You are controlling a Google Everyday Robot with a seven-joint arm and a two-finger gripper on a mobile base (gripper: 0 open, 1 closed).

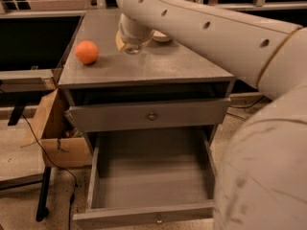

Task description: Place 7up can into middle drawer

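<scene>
My arm reaches in from the right over the grey cabinet top (182, 63). Its wrist and gripper (132, 46) hang low over the back middle of the top, right of the orange. The 7up can is not plainly in view; the wrist hides what is under it. The middle drawer (144, 213) is pulled wide open at the bottom. Its deep grey box shows nothing inside, and a small round knob (158, 219) sits on its front.
An orange (87, 51) lies on the left of the cabinet top. A white bowl (161, 36) peeks out behind the wrist. A shut drawer front with a knob (152, 115) sits above the open drawer. A cardboard box (53, 128) and cables stand left of the cabinet.
</scene>
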